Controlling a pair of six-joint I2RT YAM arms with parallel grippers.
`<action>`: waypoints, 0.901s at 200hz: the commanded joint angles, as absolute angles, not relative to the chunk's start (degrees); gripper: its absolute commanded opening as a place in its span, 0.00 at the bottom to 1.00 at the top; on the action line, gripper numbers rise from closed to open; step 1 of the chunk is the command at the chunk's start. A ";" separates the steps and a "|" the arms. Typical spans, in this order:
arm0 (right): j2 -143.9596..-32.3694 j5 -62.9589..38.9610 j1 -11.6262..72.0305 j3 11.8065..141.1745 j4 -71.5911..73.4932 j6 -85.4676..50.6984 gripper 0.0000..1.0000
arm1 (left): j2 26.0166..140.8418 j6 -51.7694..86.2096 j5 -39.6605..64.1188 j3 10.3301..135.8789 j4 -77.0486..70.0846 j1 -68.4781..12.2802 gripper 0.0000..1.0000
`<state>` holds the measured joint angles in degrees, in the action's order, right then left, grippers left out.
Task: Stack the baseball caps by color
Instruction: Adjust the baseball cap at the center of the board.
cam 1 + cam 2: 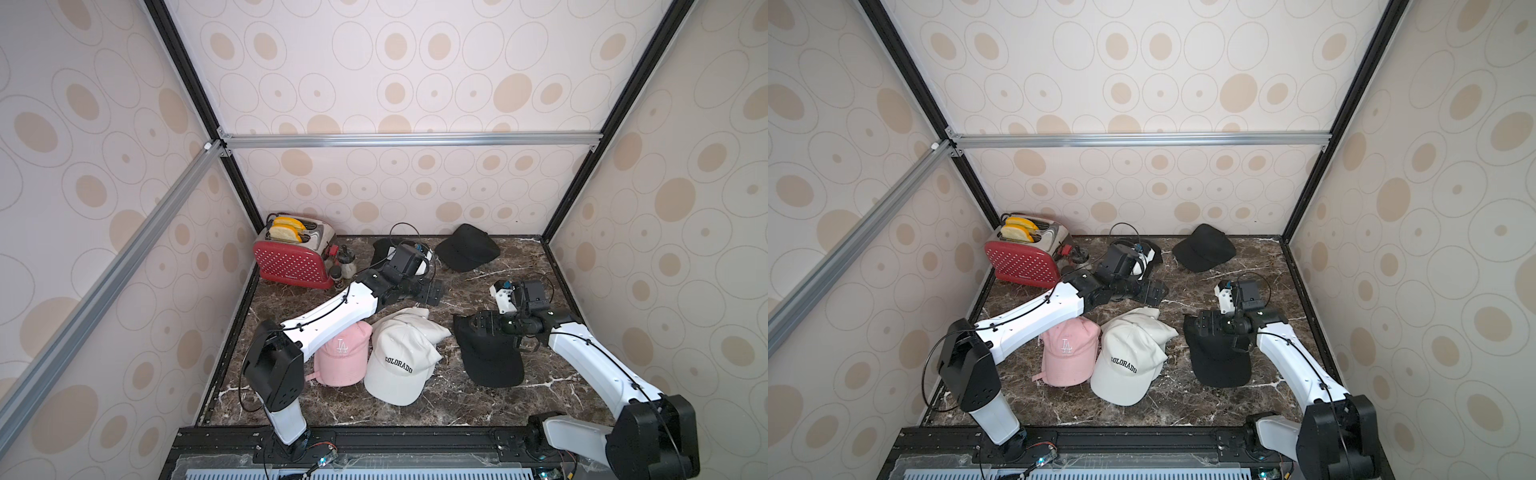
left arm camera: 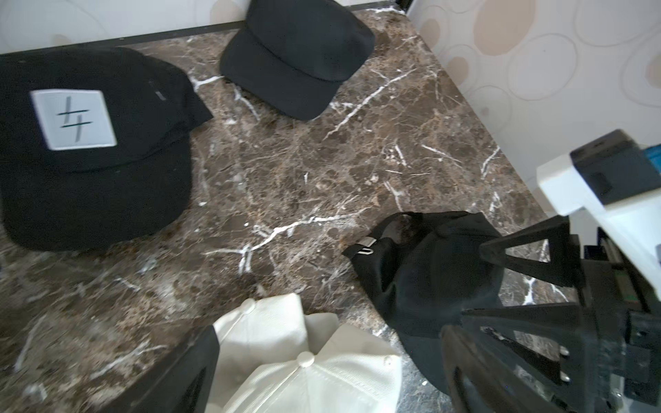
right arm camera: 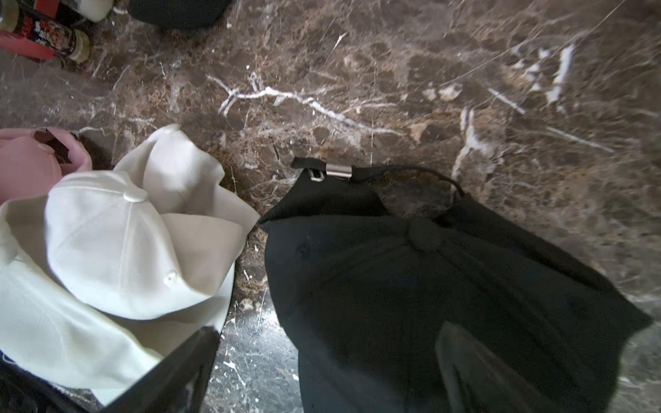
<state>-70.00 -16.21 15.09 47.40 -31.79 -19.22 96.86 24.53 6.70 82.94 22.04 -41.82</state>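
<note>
reference: clock directions are read on the marble table [image 1: 328, 409] as seen in both top views, with 12 o'clock at the back wall and 6 o'clock at the arm bases

left gripper [image 1: 435, 292]: jaws spread wide, nothing between them. it hangs just 12 o'clock of table centre, above bare marble. in the left wrist view its fingers [image 2: 186, 372] stand far apart, with the off-white caps [image 2: 304, 357] below them

right gripper [image 1: 478, 326]: jaws spread wide, not clamped on anything. it sits 3 o'clock of centre, over the near black cap [image 1: 494, 361]. in the right wrist view one finger [image 3: 475, 368] lies over the black crown and the other is off the fabric, beside the off-white caps. contact with the cloth cannot be confirmed

cap locations:
- pink cap [image 1: 343, 357], white la logo, at 8 o'clock, partly under the left forearm and against the off-white caps
- off-white caps, overlapped in one pile from centre to 6 o'clock. the colorado cap [image 1: 392, 374] lies foremost
- near black cap, at 4 o'clock, flat, its buckle strap at the end toward 11 o'clock, just beside the pile
- plain black cap [image 1: 467, 249], at 1 o'clock, alone near the back wall
- patched black cap [image 2: 89, 161], white square patch, at 12 o'clock, mostly hidden under the left wrist in both top views

other items: red toaster [image 1: 293, 266] with bread in its slots, at 10 o'clock. small bottles [image 1: 345, 264] just beside it
</note>
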 commanded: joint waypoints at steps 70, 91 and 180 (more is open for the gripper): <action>-65.34 -19.81 14.99 42.07 -31.92 -22.41 1.00 | 91.74 28.06 -3.41 79.86 17.27 -40.25 0.99; -63.27 -17.40 14.93 43.84 -33.58 -21.13 1.00 | 92.22 28.50 -2.49 79.82 16.92 -40.17 0.99; -54.84 -15.33 15.01 41.05 -42.73 -23.33 1.00 | 94.56 28.90 -1.12 80.89 17.49 -39.74 0.99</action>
<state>-54.63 -13.52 15.09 44.10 -41.21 -22.33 93.51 27.92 -1.72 79.83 17.61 -40.40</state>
